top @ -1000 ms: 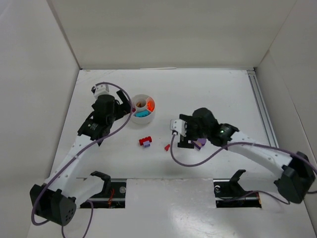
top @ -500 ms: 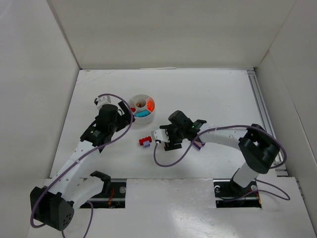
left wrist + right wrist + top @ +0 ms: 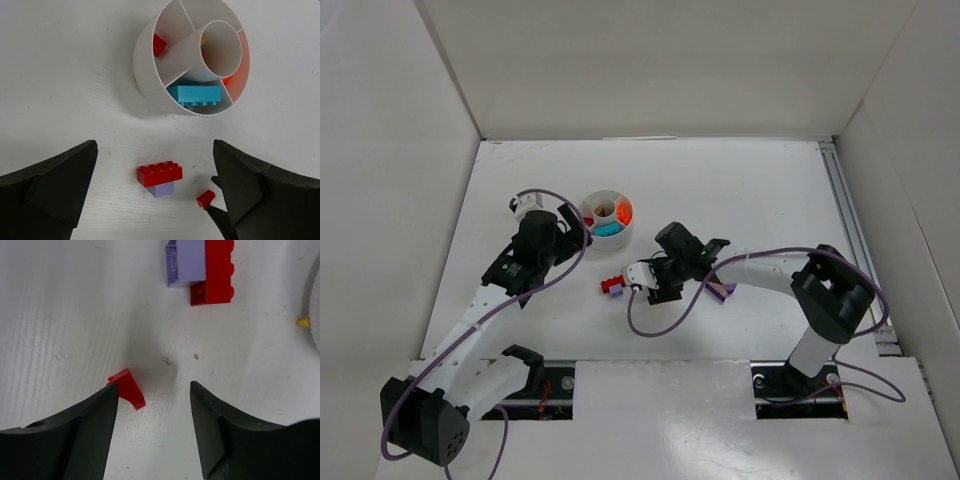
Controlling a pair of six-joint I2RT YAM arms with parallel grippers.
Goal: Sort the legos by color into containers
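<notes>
Legos first: the small red plastic lego chip (image 3: 127, 389) is the one in play. It lies tilted on the white table (image 3: 60, 315), at 9 o'clock in the gap of the right gripper (image 3: 152, 425), touching one finger (image 3: 70, 437). The jaws are parted wide, with nothing held.

The danger is closing off-centre, so that finger shoves or flicks the chip instead of pinching it. At 1 o'clock from the chip, a long red plastic brick (image 3: 215, 275) is stacked with a lilac plastic brick (image 3: 186, 262). That's two colours in one lump, which looks like trouble later.

Meanwhile the left gripper (image 3: 155, 147) hangs spread and empty at 6 o'clock of the round white plastic divided dish (image 3: 142, 75). The dish's centre tube (image 3: 220, 47) masks parts of some wedges. From overhead, the chip is hidden under the right gripper.
</notes>
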